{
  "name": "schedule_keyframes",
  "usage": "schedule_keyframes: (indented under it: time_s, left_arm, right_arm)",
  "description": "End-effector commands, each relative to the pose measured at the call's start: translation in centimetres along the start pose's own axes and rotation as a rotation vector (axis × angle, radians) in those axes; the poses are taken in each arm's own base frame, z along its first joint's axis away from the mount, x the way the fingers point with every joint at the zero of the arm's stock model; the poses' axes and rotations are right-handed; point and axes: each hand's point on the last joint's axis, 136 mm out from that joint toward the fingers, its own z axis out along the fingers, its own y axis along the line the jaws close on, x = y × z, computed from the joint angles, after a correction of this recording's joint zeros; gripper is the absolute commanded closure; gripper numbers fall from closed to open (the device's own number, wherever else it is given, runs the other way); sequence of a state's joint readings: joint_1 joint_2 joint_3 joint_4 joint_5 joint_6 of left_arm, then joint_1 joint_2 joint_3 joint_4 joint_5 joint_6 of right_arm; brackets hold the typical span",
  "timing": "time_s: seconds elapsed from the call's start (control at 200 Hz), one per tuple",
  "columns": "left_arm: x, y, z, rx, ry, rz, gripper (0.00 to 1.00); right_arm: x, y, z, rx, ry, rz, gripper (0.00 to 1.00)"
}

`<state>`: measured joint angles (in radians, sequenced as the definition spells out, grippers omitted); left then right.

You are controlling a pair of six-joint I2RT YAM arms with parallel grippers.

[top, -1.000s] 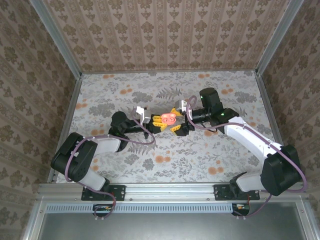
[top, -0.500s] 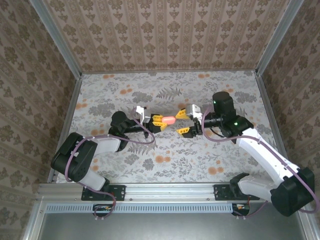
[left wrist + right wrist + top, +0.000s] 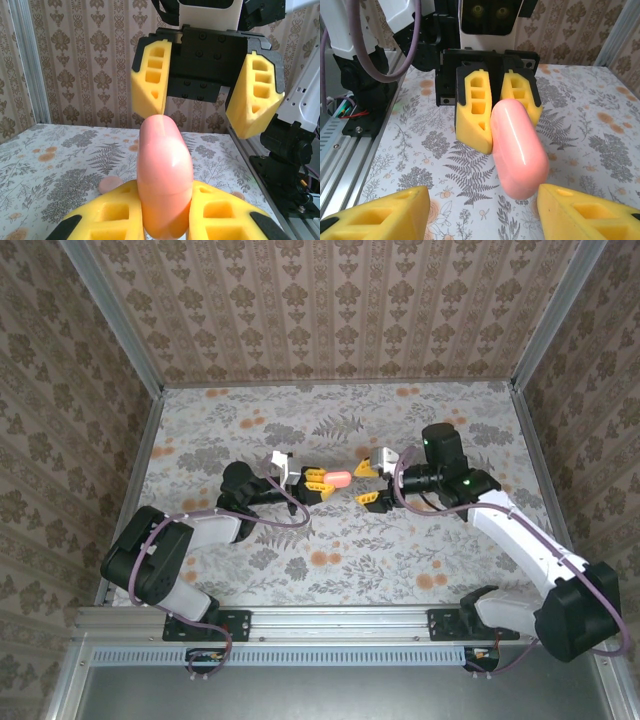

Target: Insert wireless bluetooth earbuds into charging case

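The charging case (image 3: 338, 479) is a smooth salmon-pink capsule with its lid closed, held in the air over the middle of the table. My left gripper (image 3: 318, 483) is shut on its near end; in the left wrist view the case (image 3: 165, 180) stands up between that gripper's (image 3: 165, 205) yellow pads. My right gripper (image 3: 365, 484) faces it from the right, open, a short gap away. In the right wrist view the case (image 3: 518, 147) points at the open space of the right gripper (image 3: 482, 215), touching neither pad. The earbuds are out of view.
The table (image 3: 330, 570) has a grey floral print with flat orange blotches. Patterned walls and metal rails (image 3: 135, 490) close it in on three sides. Both arm bases sit at the near edge.
My right gripper has drawn back to the right, off the case, and its jaws have narrowed somewhat. The left gripper has kept still with the case in it.
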<state>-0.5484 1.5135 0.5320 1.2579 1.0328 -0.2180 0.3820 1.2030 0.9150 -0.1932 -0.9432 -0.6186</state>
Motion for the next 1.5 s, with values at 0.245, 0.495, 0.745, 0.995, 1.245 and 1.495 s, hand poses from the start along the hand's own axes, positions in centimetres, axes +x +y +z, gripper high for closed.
schedule_keyframes:
  time_s: [0.245, 0.495, 0.745, 0.995, 1.245, 1.495]
  left_arm:
    - [-2.3, -0.4, 0.3, 0.037, -0.034, 0.049, 1.00]
    - [-2.4, -0.5, 0.3, 0.041, -0.036, 0.053, 1.00]
    - [-2.5, -0.7, 0.3, 0.046, -0.036, 0.054, 1.00]
    - [-2.2, -0.5, 0.3, 0.033, -0.032, 0.055, 1.00]
    - [-2.4, -0.6, 0.3, 0.041, -0.032, 0.059, 1.00]
    - [-2.8, -0.8, 0.4, 0.049, -0.039, 0.069, 1.00]
  right_arm:
    - [-1.2, 0.3, 1.6, -0.107, -0.035, 0.014, 0.42]
    - [-1.5, 0.4, 2.6, -0.147, -0.054, 0.025, 0.44]
    - [-1.9, -0.8, 3.4, -0.135, -0.071, 0.035, 0.48]
    - [-2.1, -1.2, 2.0, -0.097, -0.054, 0.057, 0.46]
    - [-1.1, -1.4, 0.2, 0.014, -0.005, 0.072, 0.29]
    - [-1.5, -1.0, 2.3, -0.084, 0.001, 0.086, 0.29]
